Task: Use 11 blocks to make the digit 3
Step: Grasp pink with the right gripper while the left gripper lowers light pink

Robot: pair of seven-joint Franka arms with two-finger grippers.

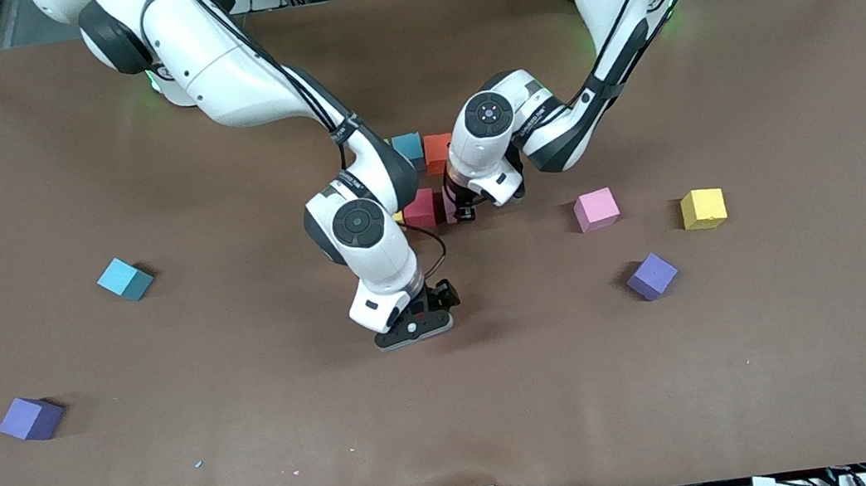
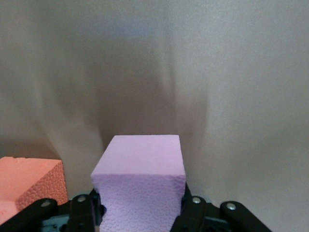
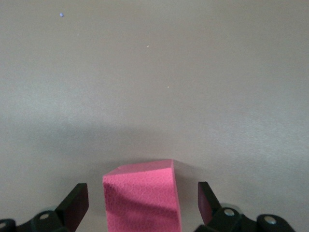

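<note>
My left gripper (image 1: 466, 212) is low at the table's middle, shut on a pale lilac block (image 2: 140, 183) that fills the space between its fingers. A red block (image 1: 422, 207) lies right beside it, showing reddish-orange (image 2: 26, 186) in the left wrist view. A blue block (image 1: 408, 146) and an orange block (image 1: 438, 150) sit together farther from the front camera. My right gripper (image 1: 417, 324) is down at the table nearer to the camera, open, with a hot-pink block (image 3: 142, 203) standing loose between its fingers (image 3: 77, 203), a gap on each side.
Loose blocks lie scattered: pink (image 1: 596, 209), yellow (image 1: 703, 208) and purple (image 1: 652, 276) toward the left arm's end, light blue (image 1: 124, 279) and purple (image 1: 30, 418) toward the right arm's end. A yellow sliver (image 1: 399, 216) peeks out under the right arm.
</note>
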